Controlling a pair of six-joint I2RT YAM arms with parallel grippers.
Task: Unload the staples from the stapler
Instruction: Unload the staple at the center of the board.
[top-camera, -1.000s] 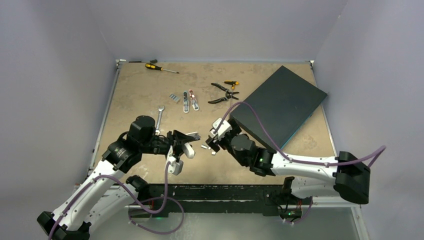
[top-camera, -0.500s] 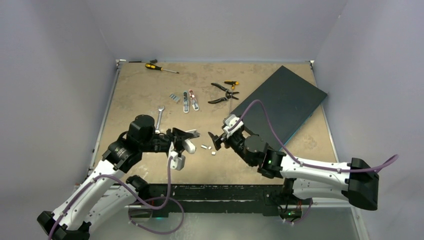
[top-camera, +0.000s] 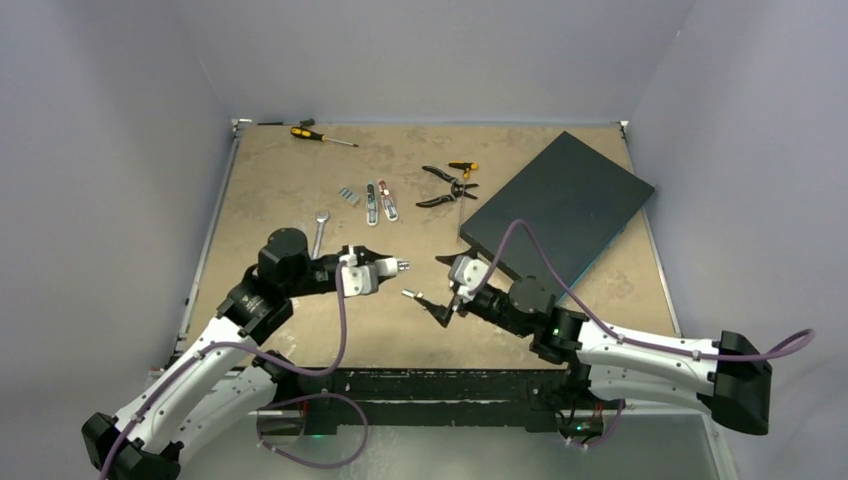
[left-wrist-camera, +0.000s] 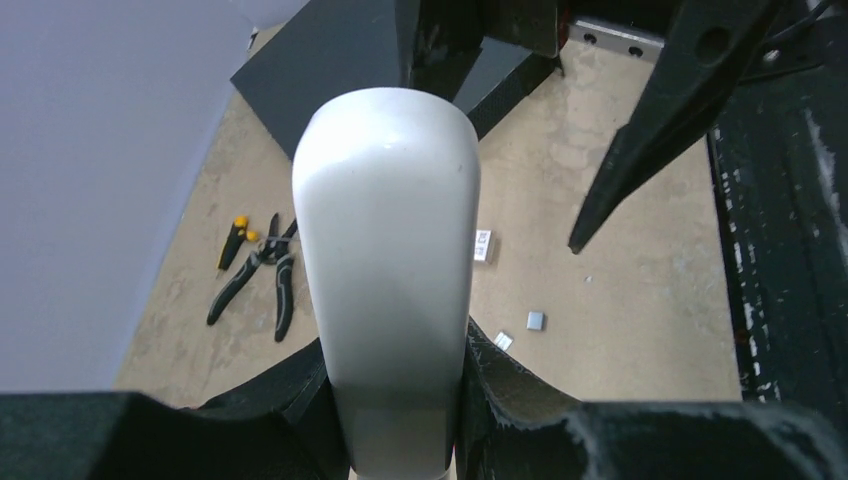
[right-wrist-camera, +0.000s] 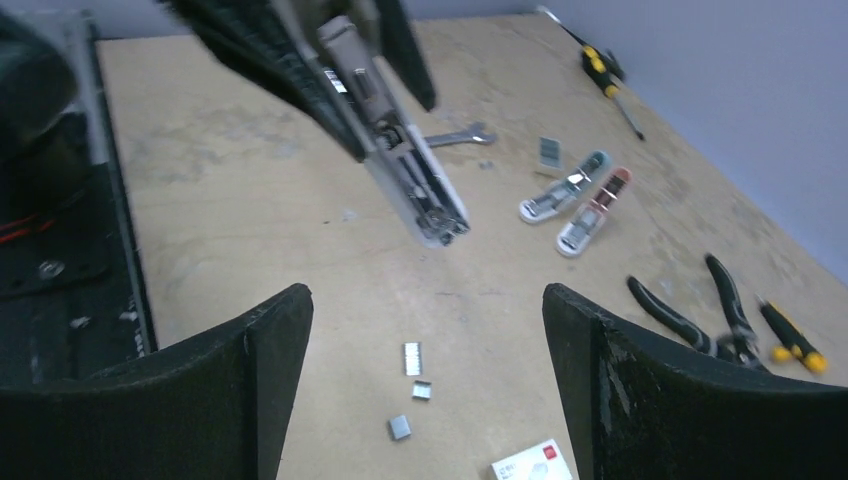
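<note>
- Right wrist view is showing the staples (right-wrist-camera: 412, 352). Three tiny grey bits are lying loose on the table (right-wrist-camera: 250, 200). They are close together, right under the gap between the right gripper's fingers.
- A small white box (right-wrist-camera: 530, 462) is lying on the table just beside the staples, nearer to the right gripper's right finger.
- The stapler (right-wrist-camera: 400, 170) is hanging in the air above the table, out in front of the right gripper. Its tip is pointing toward that gripper, and its underside with metal parts is facing the right wrist camera.
- The left gripper (top-camera: 368, 272) is pinching the stapler near its back end, with one black finger on each side of the white body.
- The right gripper (top-camera: 440, 295) is hovering with its fingers spread wide and is holding nothing. It is sitting near the stapler's tip but is not touching it.
- Two small staplers (right-wrist-camera: 578, 200) are lying side by side on the table, farther out past the held stapler's tip.
- A wrench (right-wrist-camera: 455, 137) is lying flat beyond the left gripper.
- Black pliers (right-wrist-camera: 690, 310) are lying far out to the right gripper's right, and a yellow and black screwdriver (right-wrist-camera: 600, 70) is lying farther off by the wall.
- A dark board (top-camera: 560, 210) is lying flat behind the right gripper's arm.
</note>
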